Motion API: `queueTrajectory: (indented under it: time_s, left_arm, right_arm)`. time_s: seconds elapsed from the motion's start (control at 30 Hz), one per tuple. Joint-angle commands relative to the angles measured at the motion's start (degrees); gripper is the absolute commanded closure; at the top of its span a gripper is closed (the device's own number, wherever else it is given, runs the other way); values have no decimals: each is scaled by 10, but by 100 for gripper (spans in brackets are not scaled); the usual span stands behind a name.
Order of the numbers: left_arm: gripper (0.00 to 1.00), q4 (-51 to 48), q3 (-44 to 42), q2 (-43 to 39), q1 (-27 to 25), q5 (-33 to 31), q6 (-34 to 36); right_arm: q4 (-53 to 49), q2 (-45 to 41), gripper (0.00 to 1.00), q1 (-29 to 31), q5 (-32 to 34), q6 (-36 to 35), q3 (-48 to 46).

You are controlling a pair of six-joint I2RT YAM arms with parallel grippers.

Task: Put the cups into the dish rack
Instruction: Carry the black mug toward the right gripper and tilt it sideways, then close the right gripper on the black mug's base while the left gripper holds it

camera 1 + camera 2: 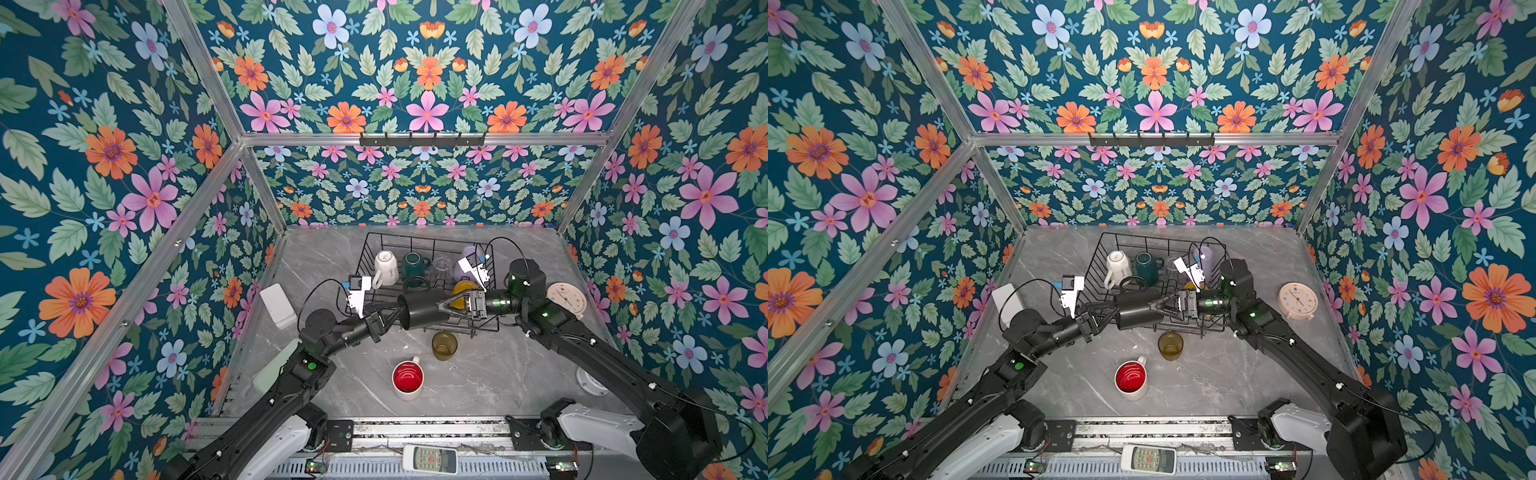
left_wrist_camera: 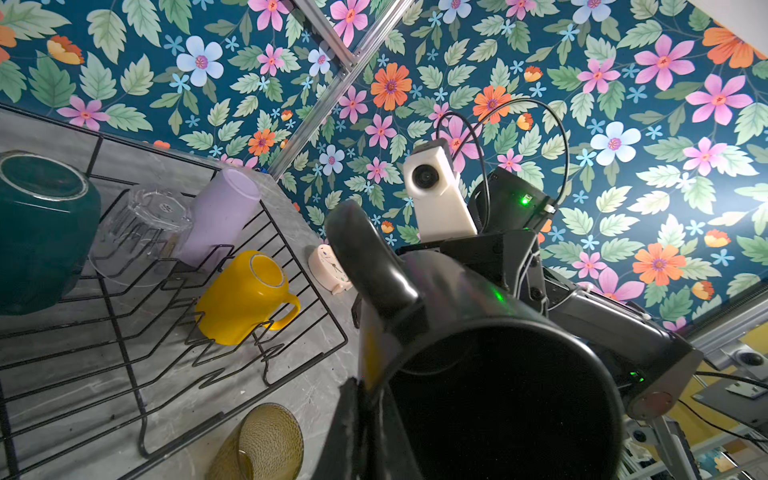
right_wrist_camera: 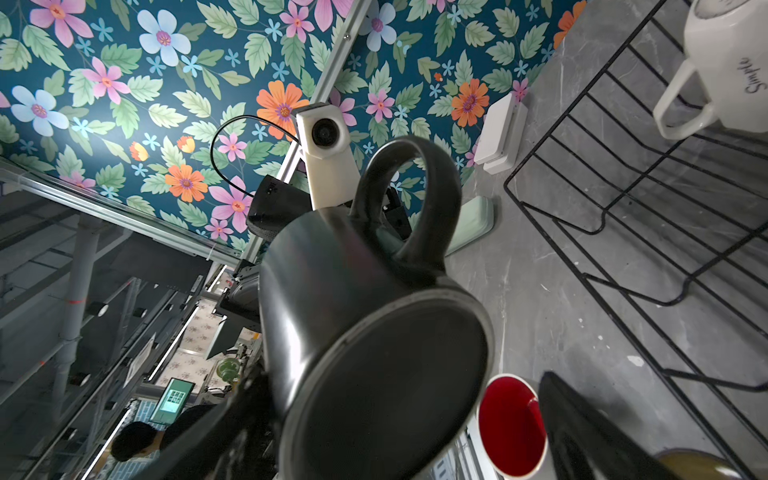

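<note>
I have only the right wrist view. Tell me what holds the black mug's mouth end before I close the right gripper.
Observer: The left gripper is shut on the black mug at its rim.
Operator: List the cups in the dish rack besides the white mug.
Observer: Four more: green mug, clear glass, lilac tumbler and yellow mug, all bottom-up.
Operator: Place the black mug against the rack.
Observer: In both top views it hangs on its side, seemingly above the rack's near edge.
</note>
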Motion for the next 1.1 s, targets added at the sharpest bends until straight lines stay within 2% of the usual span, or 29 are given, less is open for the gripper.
queueTrajectory:
  time_s: [0.0, 0.4, 1.07]
  left_arm:
    - [100, 90, 3, -1, 0, 25, -12]
    - [100, 141, 3, 24, 1, 53, -36]
    - [100, 162, -1, 25, 0, 56, -46]
  right_arm:
    - [52, 8, 1, 1, -9, 28, 0]
    - [70, 28, 1, 36, -1, 39, 10]
    - [98, 61, 5, 73, 3, 63, 19]
